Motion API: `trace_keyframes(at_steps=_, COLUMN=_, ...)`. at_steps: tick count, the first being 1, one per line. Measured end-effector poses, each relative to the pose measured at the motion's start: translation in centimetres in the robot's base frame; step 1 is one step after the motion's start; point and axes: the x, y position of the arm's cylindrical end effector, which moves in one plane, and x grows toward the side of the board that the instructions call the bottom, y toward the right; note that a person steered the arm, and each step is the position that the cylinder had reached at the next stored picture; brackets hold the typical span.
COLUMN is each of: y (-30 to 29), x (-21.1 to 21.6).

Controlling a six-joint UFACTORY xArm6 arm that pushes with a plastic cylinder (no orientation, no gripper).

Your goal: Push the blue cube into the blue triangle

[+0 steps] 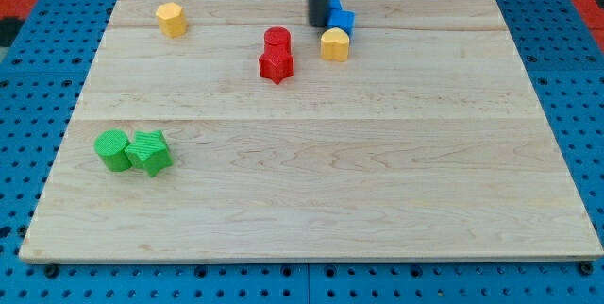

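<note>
A: Start with the big thing. What does everything sit on?

B: A pale wooden board [311, 200], set on a blue pegboard [28, 134]. My rod comes down from the view's top, and my tip [320, 25] rests on the board at the left edge of the blue pair.

A: Is there a pincer to report?

B: None; the arm ends in a bare rod, so nothing can open, close or grip.

A: Where are the task's blocks?

B: The blue cube [342, 22] lies just right of my tip, apparently touching the blue triangle [333, 4] behind it (the rod hides part of both, so which shape is which is my guess). I judge the push nearly done.

A: And the rest?

B: A yellow block [334, 45] just below the cube; a red cylinder [276, 39] touching a red star [276, 64]; two green blocks [133, 151] together at lower left; another yellow block [172, 19] well apart at upper left.
</note>
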Motion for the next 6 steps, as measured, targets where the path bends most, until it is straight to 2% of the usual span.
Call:
trace_keyframes(at_steps=2, y=0.7, x=-0.3)
trace_keyframes(at_steps=3, y=-2.9, x=-0.8)
trace_keyframes(at_steps=5, y=-0.2, x=7.6)
trace_keyframes(at_steps=6, y=4.1, x=6.7)
